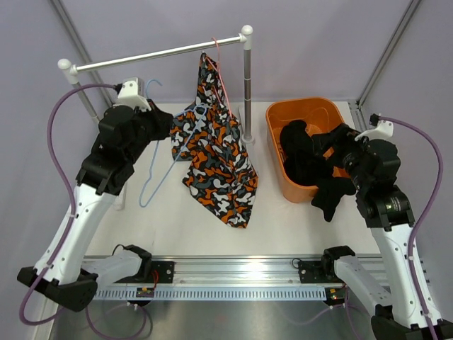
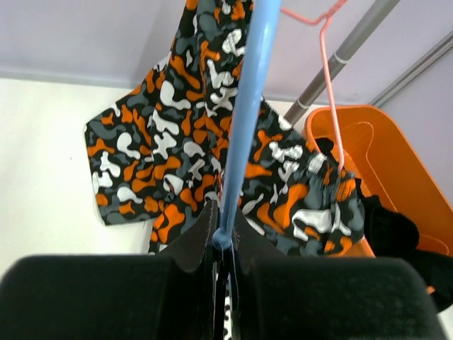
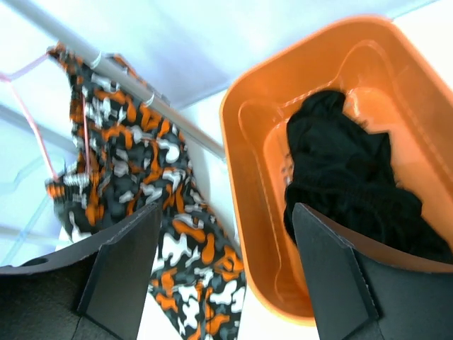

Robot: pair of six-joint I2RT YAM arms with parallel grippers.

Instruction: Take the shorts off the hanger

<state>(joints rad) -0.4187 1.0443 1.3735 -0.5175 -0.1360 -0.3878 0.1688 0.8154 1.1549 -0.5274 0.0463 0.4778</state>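
The left fingers [image 2: 223, 237] are pressed together on the thin wire of a blue hanger [image 2: 244, 120], which runs up and away from them. That hanger carries no cloth. Just behind it, the camouflage shorts [image 2: 184, 142] hang on a pink hanger [image 2: 329, 92]. They are apart from the left fingers. In the top view, the pink hanger is hooked over the metal rail [image 1: 141, 57] of a rack, and the lower part of the camouflage shorts spreads out on the tabletop [image 1: 212, 237].

The right fingers [image 3: 225, 212] are spread wide with nothing between them, above the near rim of an orange bin [image 3: 248, 177]. The black shorts [image 3: 347, 170] lie bunched inside the bin, beyond and below the right-hand finger. I cannot tell whether it touches them. In the top view, some black cloth seems to spill over the bin's near rim.
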